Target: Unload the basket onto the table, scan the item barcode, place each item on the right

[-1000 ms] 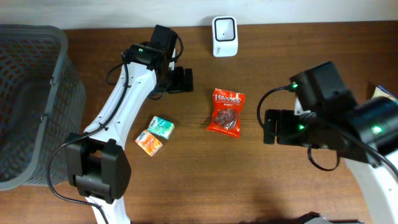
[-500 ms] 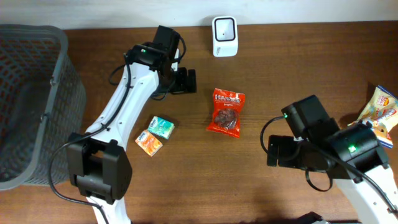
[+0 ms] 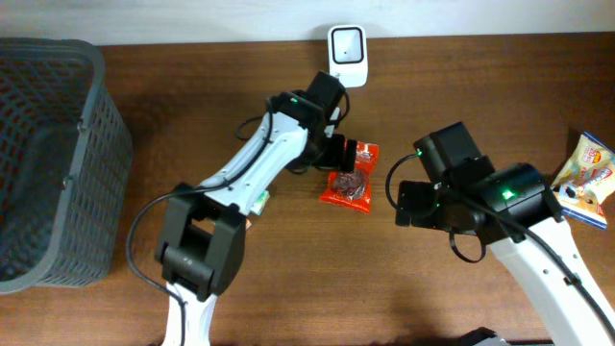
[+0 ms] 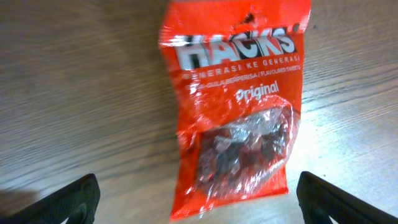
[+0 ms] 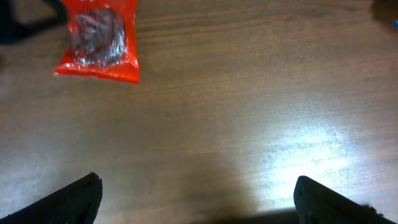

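Observation:
A red Hacks candy packet [image 3: 350, 183] lies flat on the wooden table, label side up; no barcode shows on it. The white scanner [image 3: 346, 43] stands at the table's back edge. My left gripper [image 3: 352, 154] hovers open over the packet's far end. In the left wrist view the packet [image 4: 236, 112] fills the middle, and the left gripper [image 4: 200, 198] has one finger on either side of its lower end, not touching it. My right gripper [image 3: 400, 202] is open to the right of the packet. The right wrist view has the packet [image 5: 99, 43] at top left, far from the right gripper [image 5: 199, 199].
A dark mesh basket [image 3: 58, 163] fills the left side. A yellow and blue snack bag [image 3: 586, 178] lies at the right edge. Small packets [image 3: 262, 200] lie mostly hidden under the left arm. The left arm reaches diagonally across the table's middle.
The left arm has swung right from the back left, bringing its gripper over the red packet. The right arm came down lower over the table, barely moving sideways.

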`<state>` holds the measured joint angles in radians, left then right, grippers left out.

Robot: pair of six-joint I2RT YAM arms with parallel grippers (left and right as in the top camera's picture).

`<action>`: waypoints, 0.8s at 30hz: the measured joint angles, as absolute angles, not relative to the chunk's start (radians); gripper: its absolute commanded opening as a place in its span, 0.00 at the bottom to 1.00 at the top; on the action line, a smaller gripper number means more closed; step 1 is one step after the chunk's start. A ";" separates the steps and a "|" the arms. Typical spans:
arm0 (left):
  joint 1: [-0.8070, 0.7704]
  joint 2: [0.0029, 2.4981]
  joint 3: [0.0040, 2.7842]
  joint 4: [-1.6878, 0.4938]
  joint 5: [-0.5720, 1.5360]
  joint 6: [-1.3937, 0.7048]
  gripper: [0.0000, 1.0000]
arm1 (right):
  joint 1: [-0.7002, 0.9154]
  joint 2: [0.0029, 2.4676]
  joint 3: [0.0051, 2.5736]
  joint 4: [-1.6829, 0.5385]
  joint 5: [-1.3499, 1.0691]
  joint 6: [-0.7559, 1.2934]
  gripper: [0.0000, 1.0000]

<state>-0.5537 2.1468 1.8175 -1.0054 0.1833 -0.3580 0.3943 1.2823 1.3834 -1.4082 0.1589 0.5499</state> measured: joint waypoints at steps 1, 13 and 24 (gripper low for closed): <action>-0.563 2.172 1.818 -0.990 0.196 -0.358 0.94 | 0.382 1.282 1.383 -1.407 0.162 0.550 0.99; -0.578 2.318 1.819 -0.762 0.290 -0.354 0.32 | 0.128 1.282 1.383 -1.409 0.176 0.550 0.99; -0.542 2.335 1.965 -1.061 0.263 -0.318 0.13 | 0.128 1.282 1.383 -1.408 0.176 0.550 0.99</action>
<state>-0.5423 2.3352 1.9648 -1.0611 0.2634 -0.3180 0.1276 1.2823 1.3834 -1.4082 0.1757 0.5499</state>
